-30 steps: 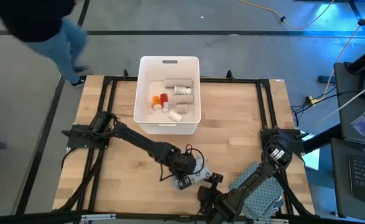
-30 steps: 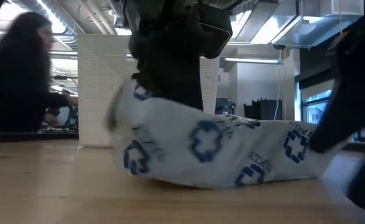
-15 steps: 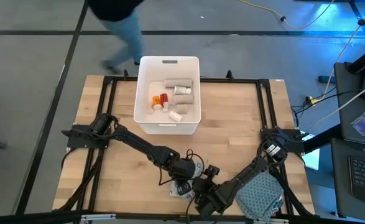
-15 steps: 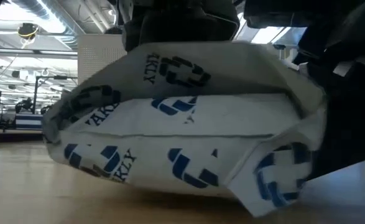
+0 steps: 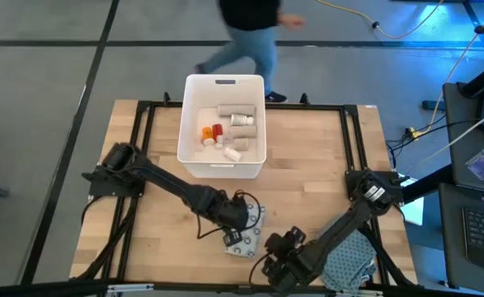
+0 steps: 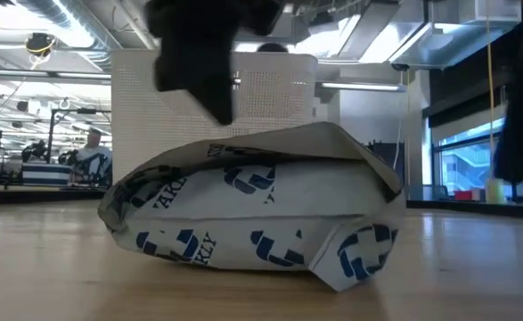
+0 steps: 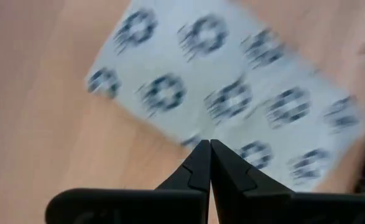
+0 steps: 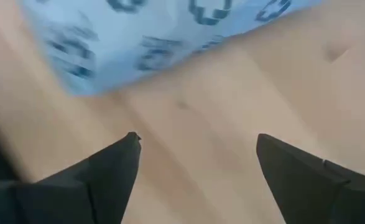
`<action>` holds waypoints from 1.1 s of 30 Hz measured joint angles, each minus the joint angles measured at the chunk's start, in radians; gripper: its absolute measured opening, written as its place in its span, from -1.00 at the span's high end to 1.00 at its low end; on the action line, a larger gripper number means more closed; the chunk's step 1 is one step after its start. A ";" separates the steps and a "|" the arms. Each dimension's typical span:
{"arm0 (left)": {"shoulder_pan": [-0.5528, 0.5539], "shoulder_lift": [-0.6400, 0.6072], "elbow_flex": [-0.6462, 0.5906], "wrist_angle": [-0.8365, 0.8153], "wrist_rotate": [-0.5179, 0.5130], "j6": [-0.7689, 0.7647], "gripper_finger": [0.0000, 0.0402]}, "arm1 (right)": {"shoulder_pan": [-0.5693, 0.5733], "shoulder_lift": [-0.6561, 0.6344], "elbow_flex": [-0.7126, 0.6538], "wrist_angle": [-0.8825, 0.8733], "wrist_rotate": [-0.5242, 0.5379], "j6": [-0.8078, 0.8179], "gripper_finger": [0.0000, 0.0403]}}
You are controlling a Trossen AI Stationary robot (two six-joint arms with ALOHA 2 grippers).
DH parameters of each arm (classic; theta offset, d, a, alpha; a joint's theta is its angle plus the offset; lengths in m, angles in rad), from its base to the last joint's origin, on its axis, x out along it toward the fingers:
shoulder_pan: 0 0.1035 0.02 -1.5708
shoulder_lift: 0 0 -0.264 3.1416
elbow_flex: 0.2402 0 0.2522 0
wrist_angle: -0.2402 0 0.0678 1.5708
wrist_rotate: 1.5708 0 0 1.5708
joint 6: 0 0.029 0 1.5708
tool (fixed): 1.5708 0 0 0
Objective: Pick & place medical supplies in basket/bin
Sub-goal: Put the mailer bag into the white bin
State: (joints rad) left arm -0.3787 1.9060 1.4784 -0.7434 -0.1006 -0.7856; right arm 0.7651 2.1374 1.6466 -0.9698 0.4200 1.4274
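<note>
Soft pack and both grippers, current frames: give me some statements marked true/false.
1. The soft pack lies on the table, outside the tub. True.
2. The left gripper is open. False: its fingers are pressed together over the pack.
3. The right gripper is shut on the pack. False: it is open over bare wood, pack just ahead.
4. The tub already holds several supplies. True.
5. The patterned cloth is in the tub. False: it lies at the table's near right corner.

Soft pack now flat on the table, left gripper lifted clear, right gripper backed away
</note>
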 joint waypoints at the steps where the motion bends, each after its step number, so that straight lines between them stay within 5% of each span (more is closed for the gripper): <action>1: -0.009 0.003 0.000 -0.028 -0.021 -0.006 0.99 | 0.005 -0.009 0.000 0.021 0.000 0.048 -0.59; 8: -0.053 0.025 0.000 -0.078 -0.094 -0.011 0.99 | 0.018 -0.027 0.000 0.124 -0.003 0.288 -0.59; 14: -0.068 0.026 0.000 -0.079 -0.099 -0.005 0.99 | 0.009 -0.052 -0.013 0.136 -0.049 0.264 -0.59; 21: -0.088 0.026 0.000 -0.092 -0.116 -0.005 0.99 | 0.006 -0.266 -0.255 0.191 -0.025 0.278 -0.59; 27: -0.093 0.026 0.000 -0.105 -0.127 -0.005 0.99 | 0.012 -0.484 -0.628 0.678 0.157 0.325 -0.59; 33: -0.099 0.025 0.000 -0.095 -0.125 -0.005 0.99 | 0.004 -0.476 -0.860 1.246 0.319 0.323 -0.59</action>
State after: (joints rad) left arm -0.4782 1.9308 1.4788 -0.8387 -0.2253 -0.7902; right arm 0.7696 1.6615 0.7865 0.2761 0.7394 1.7505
